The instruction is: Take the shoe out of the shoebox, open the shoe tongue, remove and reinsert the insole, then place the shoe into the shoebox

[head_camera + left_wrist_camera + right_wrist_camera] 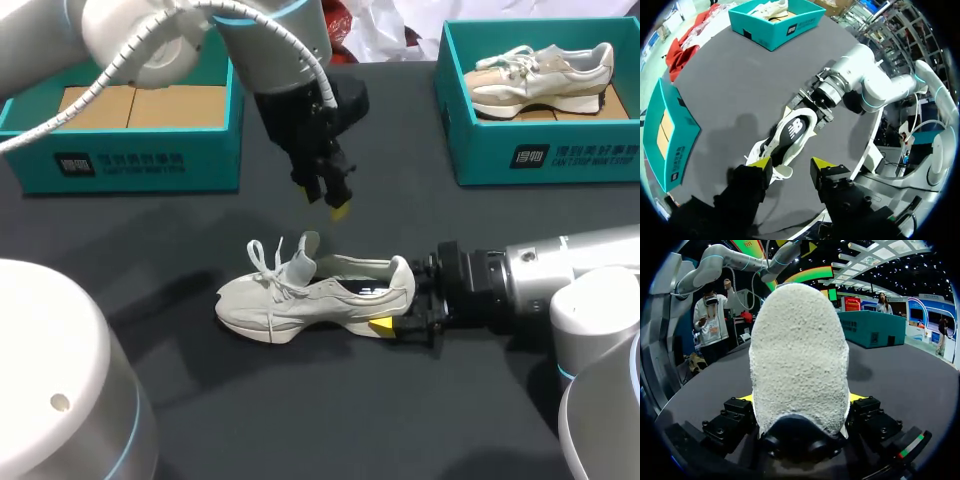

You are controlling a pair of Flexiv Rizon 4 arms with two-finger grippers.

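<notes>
Shoe [800,355] heel fills the right wrist view, rough off-white fabric, dark gripper part at its base. Right gripper [800,399] is clamped on it: one finger on each side of the heel, only slivers of yellow tip showing.

Table [200,400]: flat dark grey surface, matte, soft shadows under the shoe and arms.

Left shoebox [130,150]: teal, at the far left of the table, open, brown cardboard inside. In the left wrist view it sits well off to the side [667,135].

Right shoebox [540,150]: teal, far right, open, second shoe [540,75] lying inside. Also seen far ahead in the left wrist view [775,22].

Left arm [270,40] comes in from the upper left and angles down toward mid-table. Right arm [560,270] lies low and near-horizontal from the right.

Shoe [310,295] position: mid-table, upright on its sole, toe to the left, heel to the right, outside both boxes and well apart from them. Laces loose, tongue [305,245] standing up. Dark insole [792,131] visible through the opening from above.

Right gripper [400,298] is at the heel end, holding it level with the table.

Left gripper [328,198] hovers above and just behind the shoe, not touching it. Fingers apart, nothing between them; the shoe [785,137] lies ahead of and below the tips [791,164].
</notes>
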